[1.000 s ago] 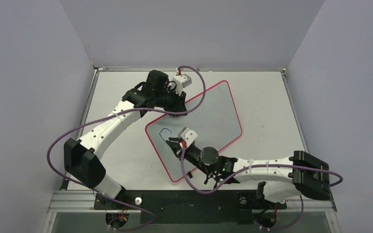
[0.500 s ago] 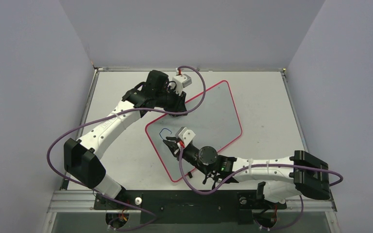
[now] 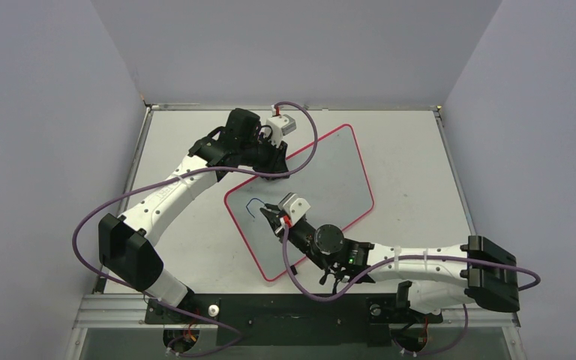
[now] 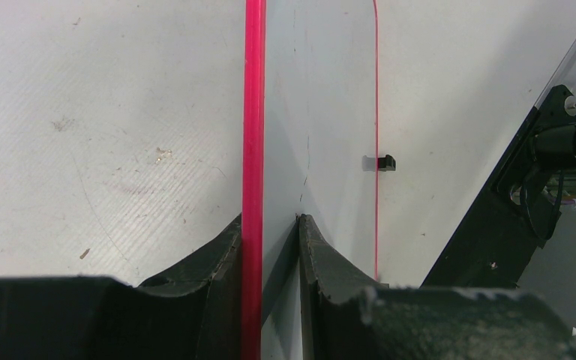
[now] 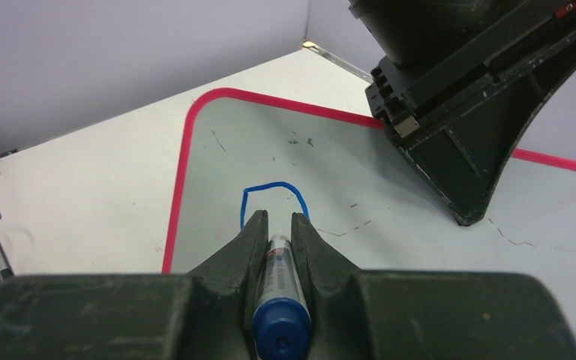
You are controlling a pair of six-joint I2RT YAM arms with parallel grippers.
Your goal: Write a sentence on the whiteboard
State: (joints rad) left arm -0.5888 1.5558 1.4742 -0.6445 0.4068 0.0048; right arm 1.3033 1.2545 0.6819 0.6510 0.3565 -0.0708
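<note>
Right wrist view: right claw (image 5: 277,222) clenched on a blue-ended, grey-barrelled marker pen (image 5: 280,304). The barrel lies between the two dark fingers and points forward. Its tip is hidden past the fingertips, so I cannot tell if it touches the surface. Just ahead of the claw is a short blue marker-drawn open loop (image 5: 271,187), arch-shaped, its open side toward the claw. The loop sits on the large flat white whiteboard with rounded corners and a thin red-pink rim (image 5: 330,161), near the rounded corner ahead and left of the claw. Ahead and right, the black left claw (image 5: 450,150) comes down at the board's far edge. Left wrist view: the left claw is grasping that edge, with the rim running straight ahead out of the narrow gap between its fingers. A small black clip (image 4: 381,163) sits on the opposite rim, ahead and right of this claw. The pale scuffed desk (image 4: 105,112) spreads to its left. Top external view: the board lies askew on the desk, the two claws apart.
</note>
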